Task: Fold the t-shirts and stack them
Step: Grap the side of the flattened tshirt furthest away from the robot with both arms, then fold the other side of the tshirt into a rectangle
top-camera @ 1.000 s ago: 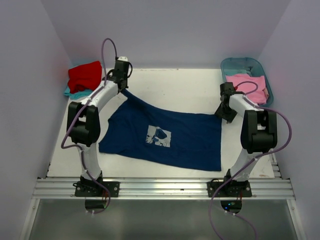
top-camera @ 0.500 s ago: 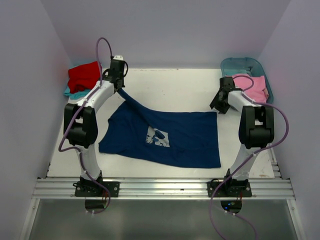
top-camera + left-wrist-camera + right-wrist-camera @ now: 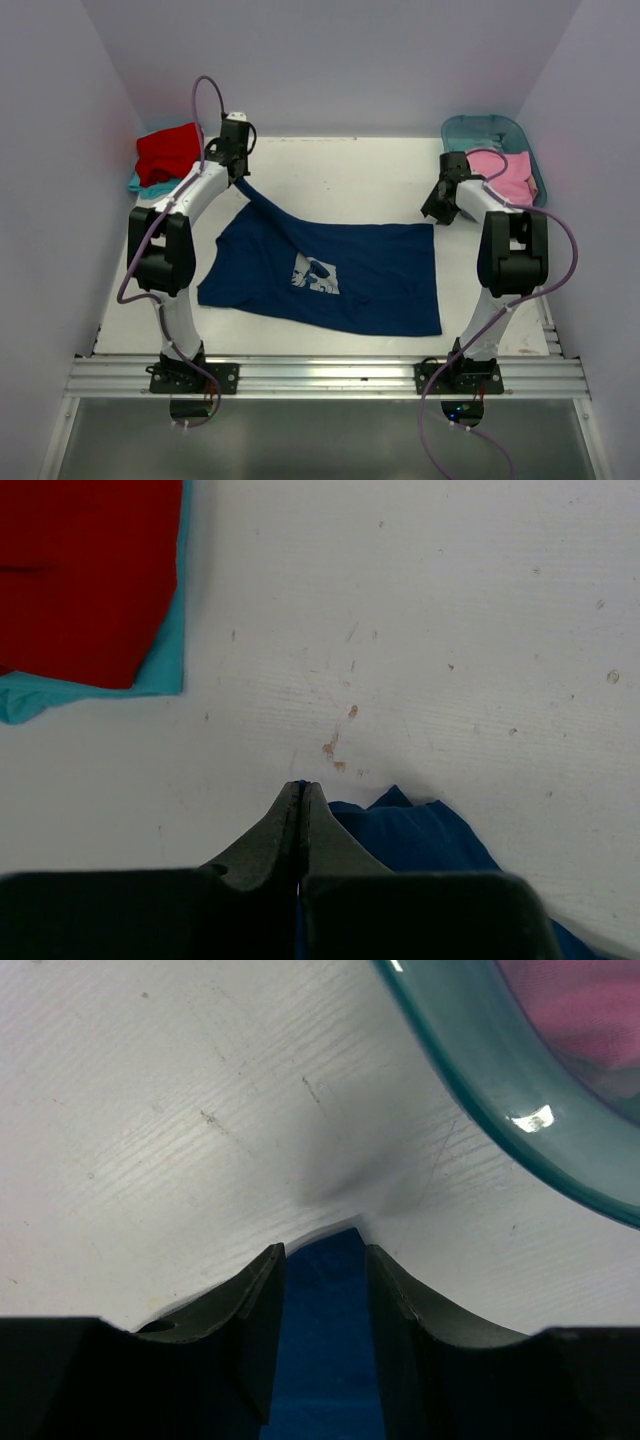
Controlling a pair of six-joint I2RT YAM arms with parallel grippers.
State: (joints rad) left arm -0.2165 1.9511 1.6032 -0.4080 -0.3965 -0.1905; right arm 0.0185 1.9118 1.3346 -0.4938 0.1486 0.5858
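Observation:
The navy blue t-shirt (image 3: pixel 330 275) lies spread on the table, its pale print facing up. Its far-left corner is drawn up into a taut ridge toward my left gripper (image 3: pixel 239 177), which is shut on that cloth (image 3: pixel 420 830); the fingertips (image 3: pixel 301 785) meet with a sliver of blue between them. My right gripper (image 3: pixel 438 210) is at the shirt's far-right corner. Its jaws (image 3: pixel 322 1250) stand apart, with the blue corner (image 3: pixel 325 1340) lying in the gap. A red t-shirt (image 3: pixel 168 152) rests folded on a teal one (image 3: pixel 150 187) at the far left.
A teal plastic tub (image 3: pixel 480 128) at the far right holds a pink t-shirt (image 3: pixel 500 170); its rim (image 3: pixel 480 1080) curves close past my right fingers. The enclosure walls stand close on both sides. The red and teal stack (image 3: pixel 80 570) is just left of my left gripper.
Over the last second my left gripper pulled the shirt corner slightly left. My right gripper moved back toward the tub, and the shirt's right edge shifted slightly left.

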